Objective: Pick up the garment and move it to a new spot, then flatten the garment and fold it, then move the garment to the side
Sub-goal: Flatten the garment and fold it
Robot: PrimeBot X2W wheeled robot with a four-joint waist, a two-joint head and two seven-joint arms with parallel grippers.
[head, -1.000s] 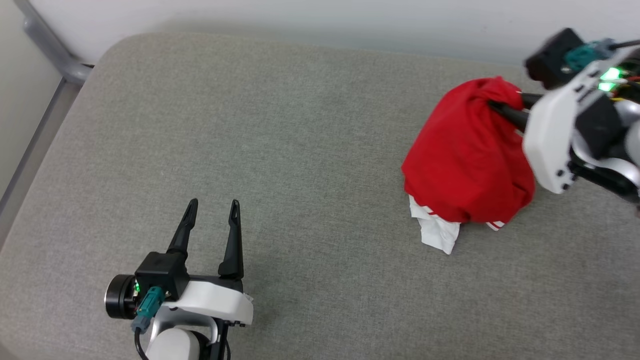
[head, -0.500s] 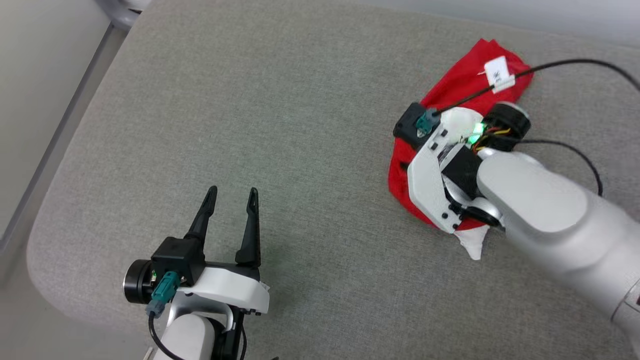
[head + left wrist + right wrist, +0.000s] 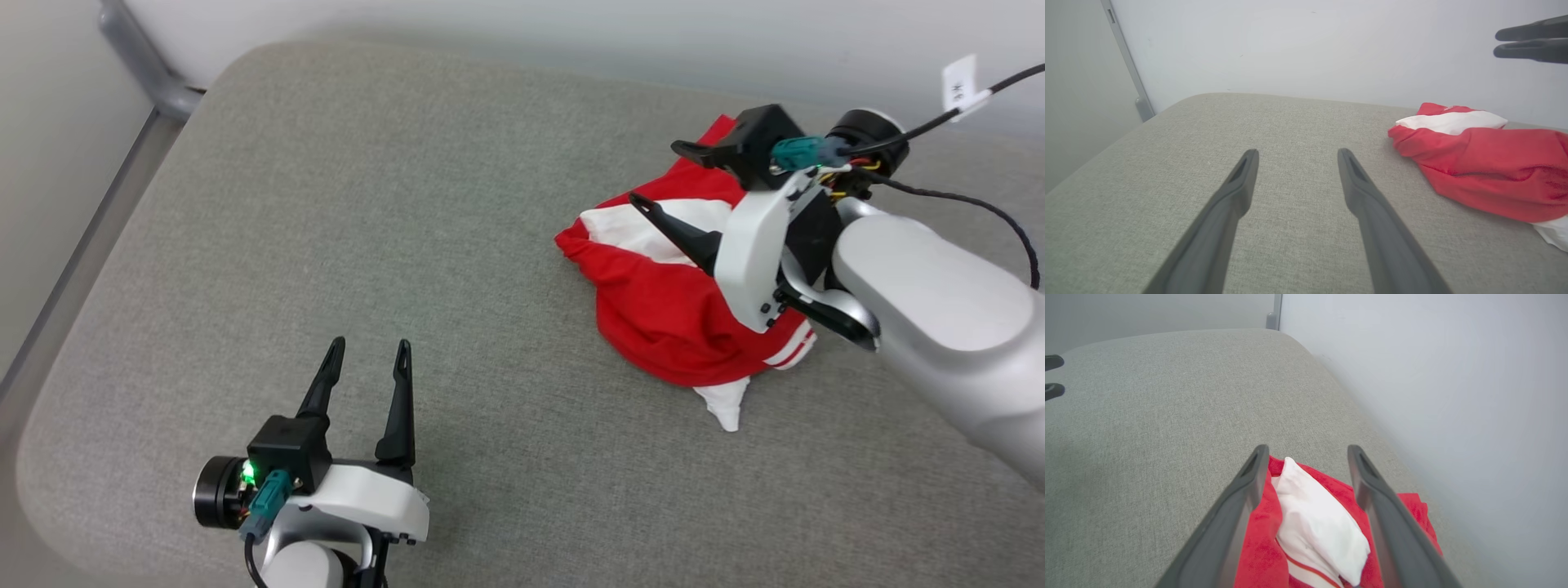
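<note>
Below your right claw (image 3: 655, 172): the garment (image 3: 669, 302), crumpled on the grey cushion (image 3: 408, 204).
Right claw: wide, empty.
Left claw (image 3: 369, 345): wide, empty, well apart.
Progress: move seemingly done; you must flatten, fold, set aside.

Bare grey cushion (image 3: 457, 269) lies open across the left and middle; the crumpled shirt (image 3: 665, 322) heaps at far right, the wall (image 3: 522, 24) close behind.

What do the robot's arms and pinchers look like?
The left gripper and right gripper each have two long dark pointy fingers on a white shell. The arms are silvery grey. A teal plug joins a black cable with a white tag.
</note>
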